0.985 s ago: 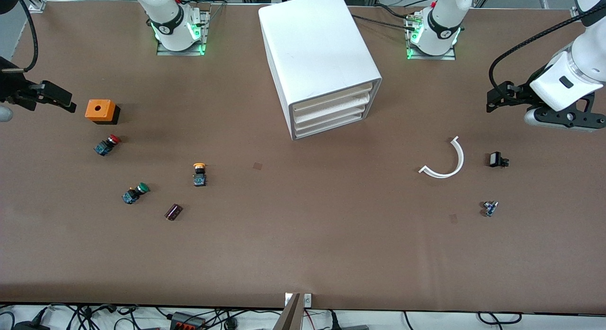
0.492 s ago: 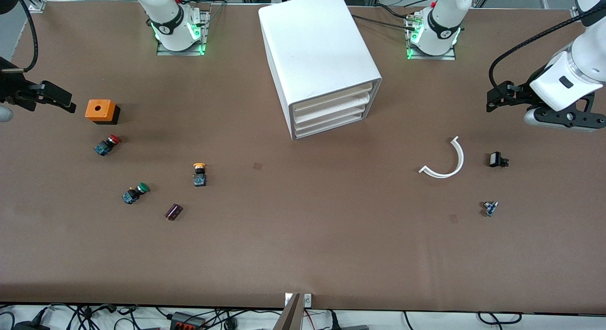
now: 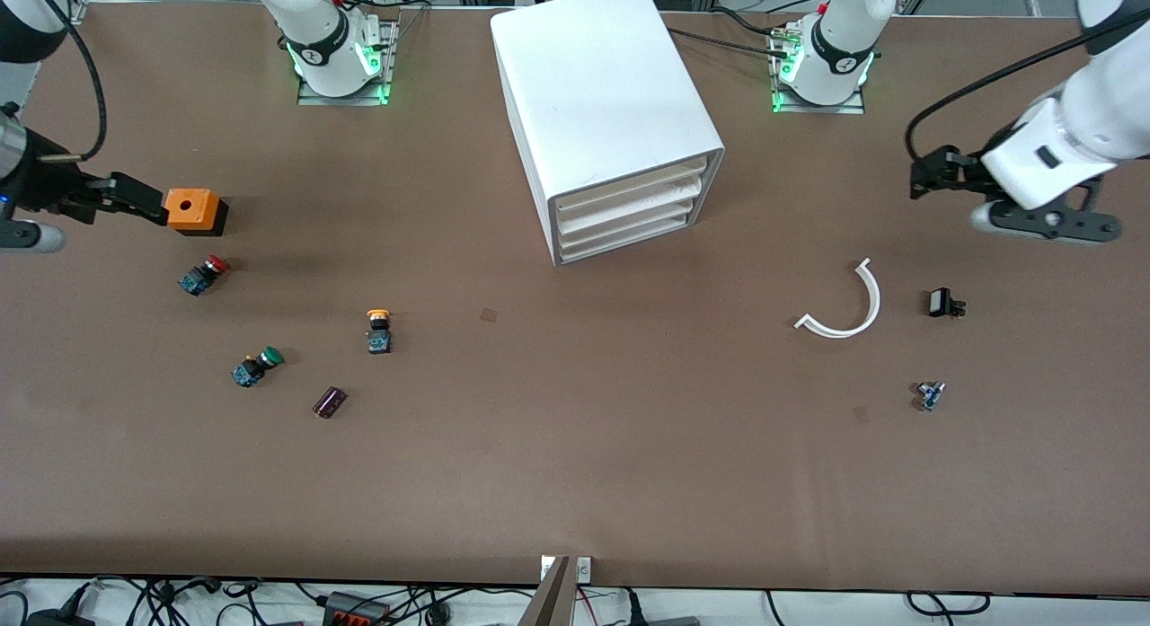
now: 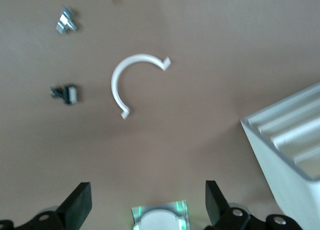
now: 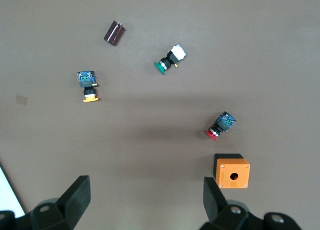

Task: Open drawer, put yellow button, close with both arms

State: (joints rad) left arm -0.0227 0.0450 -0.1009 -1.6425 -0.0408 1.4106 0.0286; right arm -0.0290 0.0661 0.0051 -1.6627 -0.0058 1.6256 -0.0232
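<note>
The white cabinet (image 3: 602,96) stands at the table's middle, close to the robots' bases. Its uppermost drawer (image 3: 629,182) is shut, flush with the lower ones. The cabinet's drawer side also shows in the left wrist view (image 4: 287,140). The yellow button (image 3: 378,330) lies on the table toward the right arm's end and shows in the right wrist view (image 5: 88,85). My right gripper (image 3: 144,202) is open and empty, up in the air beside an orange box (image 3: 192,210); in its wrist view (image 5: 146,196) the jaws stand wide apart. My left gripper (image 3: 923,172) is open and empty over the table at the left arm's end; its wrist view (image 4: 147,205) shows nothing between the jaws.
A red-capped switch (image 3: 203,275), a green-capped switch (image 3: 256,366) and a dark cylinder (image 3: 329,401) lie near the yellow button. A white curved strip (image 3: 844,307), a small black part (image 3: 942,303) and a small blue part (image 3: 930,394) lie toward the left arm's end.
My right gripper has moved toward the orange box. My left gripper has moved a little toward the cabinet. Nothing on the table has moved.
</note>
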